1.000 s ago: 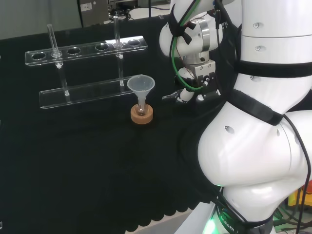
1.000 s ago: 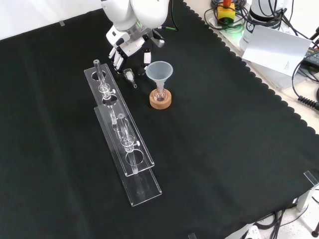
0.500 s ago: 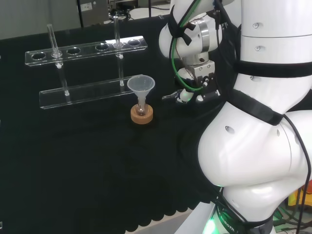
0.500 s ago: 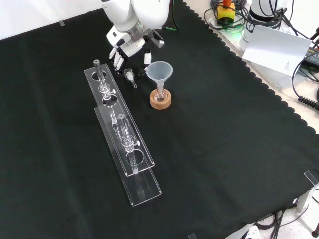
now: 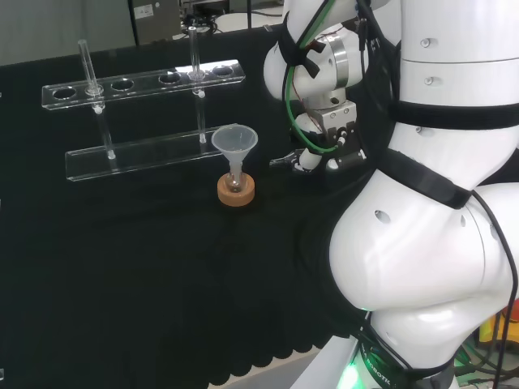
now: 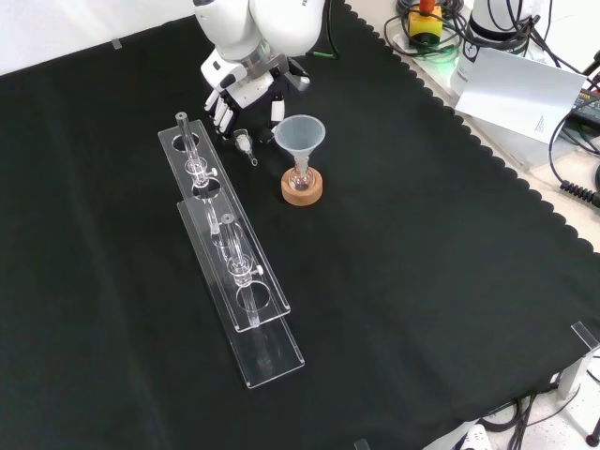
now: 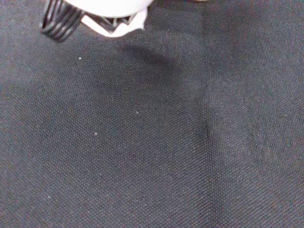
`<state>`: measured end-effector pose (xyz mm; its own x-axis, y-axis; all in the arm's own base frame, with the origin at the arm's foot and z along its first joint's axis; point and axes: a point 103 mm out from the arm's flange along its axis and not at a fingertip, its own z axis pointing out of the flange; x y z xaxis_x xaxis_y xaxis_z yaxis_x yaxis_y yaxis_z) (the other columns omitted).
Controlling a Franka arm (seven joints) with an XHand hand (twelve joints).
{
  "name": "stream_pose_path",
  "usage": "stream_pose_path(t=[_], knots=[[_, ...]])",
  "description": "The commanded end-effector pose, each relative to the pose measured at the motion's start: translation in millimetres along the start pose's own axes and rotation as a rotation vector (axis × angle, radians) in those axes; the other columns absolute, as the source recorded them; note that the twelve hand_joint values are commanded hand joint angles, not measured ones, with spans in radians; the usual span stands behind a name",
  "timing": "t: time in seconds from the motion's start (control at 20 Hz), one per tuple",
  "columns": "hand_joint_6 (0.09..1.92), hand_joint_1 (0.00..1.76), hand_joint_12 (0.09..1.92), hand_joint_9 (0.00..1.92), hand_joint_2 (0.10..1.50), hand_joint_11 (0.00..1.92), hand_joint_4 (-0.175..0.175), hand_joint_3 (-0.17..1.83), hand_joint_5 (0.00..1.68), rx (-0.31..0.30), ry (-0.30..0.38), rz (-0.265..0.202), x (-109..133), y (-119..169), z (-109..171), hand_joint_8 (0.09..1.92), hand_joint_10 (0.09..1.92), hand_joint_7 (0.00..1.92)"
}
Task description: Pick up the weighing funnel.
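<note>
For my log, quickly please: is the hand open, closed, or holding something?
Hand: open, holding nothing; the weighing funnel lies on the cloth.

The head camera sits behind and above my base, looking over my white links (image 5: 422, 243) onto the desk (image 5: 122, 284). The front camera faces me, looking down from farther off. Both take in the funnel (image 5: 234, 142) and rack (image 5: 146, 83). The wrist camera looks past my hand (image 7: 111, 14), close on the cloth (image 7: 152, 142).
</note>
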<state>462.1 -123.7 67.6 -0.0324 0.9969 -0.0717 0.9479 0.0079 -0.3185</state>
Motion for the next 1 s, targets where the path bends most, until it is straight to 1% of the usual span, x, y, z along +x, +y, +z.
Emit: stream_pose_path(t=[0.05, 0.2, 0.25, 0.35, 0.45, 0.5, 0.55, 0.65, 0.7, 0.75, 0.9, 1.0], knots=[[0.76, 0.97, 1.28, 0.81, 0.63, 0.44, -0.016, 0.69, 0.71, 0.001, 0.003, -0.001, 0.0, -0.1, 0.3, 0.70, 0.49, 0.59], [0.79, 0.97, 1.28, 0.81, 0.63, 0.44, -0.010, 0.69, 0.77, 0.001, -0.001, -0.016, 2.0, -1.6, 1.7, 0.70, 0.50, 0.59], [0.79, 0.97, 1.28, 0.81, 0.63, 0.44, -0.008, 0.69, 0.78, 0.004, 0.000, -0.014, 3.9, -2.2, 2.2, 0.70, 0.50, 0.59], [0.80, 0.98, 1.28, 0.81, 0.63, 0.44, -0.007, 0.69, 0.80, 0.016, 0.022, 0.001, 6.4, -1.6, 4.7, 0.70, 0.50, 0.60], [0.81, 0.98, 1.28, 0.81, 0.63, 0.44, -0.006, 0.69, 0.80, 0.006, 0.002, -0.002, 1.3, 0.1, 4.3, 0.70, 0.50, 0.60], [0.82, 0.98, 1.28, 0.81, 0.63, 0.44, -0.006, 0.69, 0.80, 0.022, -0.017, 0.017, 2.6, 0.5, 4.9, 0.70, 0.50, 0.60], [0.82, 0.98, 1.28, 0.81, 0.63, 0.44, -0.006, 0.69, 0.80, 0.030, -0.020, 0.018, 5.1, 0.7, 6.1, 0.70, 0.50, 0.60], [0.82, 0.98, 1.28, 0.81, 0.63, 0.44, -0.007, 0.69, 0.79, 0.028, -0.022, 0.018, 14.9, -0.2, 8.9, 0.70, 0.50, 0.60], [0.83, 0.98, 1.28, 0.81, 0.63, 0.44, -0.011, 0.69, 0.77, 0.026, -0.005, 0.003, 6.3, 0.6, 8.3, 0.70, 0.49, 0.59], [0.83, 0.98, 1.28, 0.81, 0.63, 0.44, -0.017, 0.69, 0.74, 0.023, -0.002, 0.001, 2.8, 1.1, 7.9, 0.70, 0.49, 0.59], [0.84, 0.98, 1.28, 0.79, 0.63, 0.43, -0.033, 0.69, 0.61, 0.019, -0.014, 0.008, 0.7, 1.5, 7.5, 0.70, 0.49, 0.56], [0.82, 0.98, 1.28, 0.78, 0.62, 0.43, -0.037, 0.69, 0.55, 0.022, -0.025, 0.012, 2.1, 0.9, 8.0, 0.70, 0.49, 0.54]])
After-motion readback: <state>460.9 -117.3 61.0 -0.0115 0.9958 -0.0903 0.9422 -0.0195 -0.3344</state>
